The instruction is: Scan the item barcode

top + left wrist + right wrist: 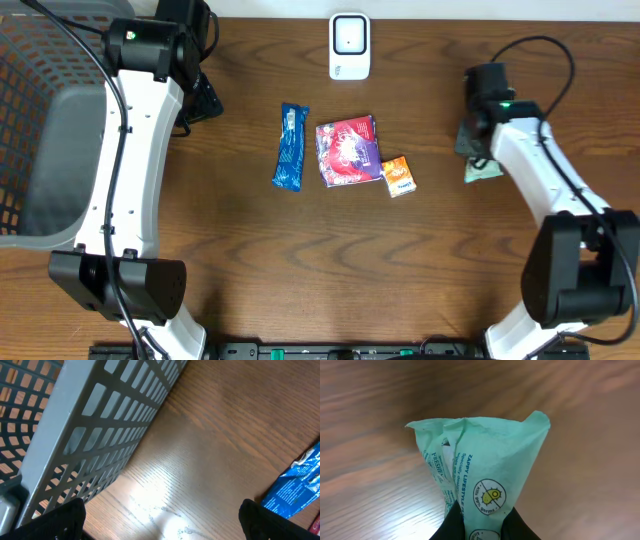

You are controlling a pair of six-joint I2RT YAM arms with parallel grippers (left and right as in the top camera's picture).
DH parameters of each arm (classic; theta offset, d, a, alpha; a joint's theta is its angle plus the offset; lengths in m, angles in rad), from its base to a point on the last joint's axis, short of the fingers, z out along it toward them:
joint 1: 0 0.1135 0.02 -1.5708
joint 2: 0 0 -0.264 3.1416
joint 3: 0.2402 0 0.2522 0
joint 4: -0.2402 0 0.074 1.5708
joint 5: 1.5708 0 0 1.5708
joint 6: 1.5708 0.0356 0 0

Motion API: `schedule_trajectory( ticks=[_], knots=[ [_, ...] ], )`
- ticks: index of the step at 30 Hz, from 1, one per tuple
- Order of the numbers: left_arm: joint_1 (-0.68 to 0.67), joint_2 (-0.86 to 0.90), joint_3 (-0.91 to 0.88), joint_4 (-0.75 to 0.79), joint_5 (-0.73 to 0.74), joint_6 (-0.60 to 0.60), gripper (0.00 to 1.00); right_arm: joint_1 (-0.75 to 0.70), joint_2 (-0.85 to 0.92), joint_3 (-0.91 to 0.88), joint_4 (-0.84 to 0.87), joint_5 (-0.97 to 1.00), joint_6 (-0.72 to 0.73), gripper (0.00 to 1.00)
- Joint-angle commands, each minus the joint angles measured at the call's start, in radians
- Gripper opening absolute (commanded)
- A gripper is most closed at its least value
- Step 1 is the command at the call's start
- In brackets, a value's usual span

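Basket (30, 80) of grey mesh sits at the left edge of the table (330, 260). The left arm covers only its right edge from overhead, and the left wrist view shows only its slatted wall (100, 425), but the part of its inside seen from overhead is empty. The left gripper (165, 527) hangs just beside that wall with its jaws spread wide and nothing between them.

The green packet (483, 170) is at the right side of the table, well apart from the white scanner (349, 45) at the far edge. The right gripper (480, 527) has its jaws drawn narrow and pinched on one crumpled end of it. In the right wrist view the packet (480, 460) runs lengthwise straight out from the fingertips. It flares wider toward its free end, and a printed face is turned to the camera. Overhead, only a corner shows past the arm, and whether it touches the wood cannot be told.

A blue packet (291, 147), a red-purple packet (348, 151) and a small orange packet (399, 176) lie in a row mid-table.
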Motion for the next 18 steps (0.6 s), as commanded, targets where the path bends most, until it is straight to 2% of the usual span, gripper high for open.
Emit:
schedule_trajectory(
  ticks=[1, 6, 9, 12, 14, 17, 18],
  knots=[
    [0.003, 0.002, -0.007, -0.003, -0.003, 0.006, 0.98, 0.042, 0.082, 0.005, 0.000, 0.369, 0.088, 0.01],
    [0.003, 0.002, -0.008, -0.003, -0.003, 0.006, 0.98, 0.072, 0.192, 0.005, 0.002, 0.454, 0.083, 0.02],
    [0.003, 0.002, -0.008, -0.003, -0.003, 0.006, 0.98, 0.094, 0.215, 0.006, -0.008, 0.416, 0.084, 0.11],
    [0.003, 0.002, -0.007, -0.003, -0.003, 0.006, 0.98, 0.125, 0.211, 0.013, 0.000, 0.296, 0.084, 0.22],
    [0.003, 0.002, -0.008, -0.003, -0.003, 0.006, 0.98, 0.142, 0.211, 0.027, 0.003, 0.229, 0.084, 0.24],
    [0.003, 0.002, -0.007, -0.003, -0.003, 0.006, 0.98, 0.163, 0.211, 0.055, 0.005, 0.139, 0.084, 0.45],
    [0.003, 0.002, -0.008, -0.003, -0.003, 0.006, 0.98, 0.167, 0.211, 0.071, 0.005, 0.106, 0.084, 0.61]
  ],
)
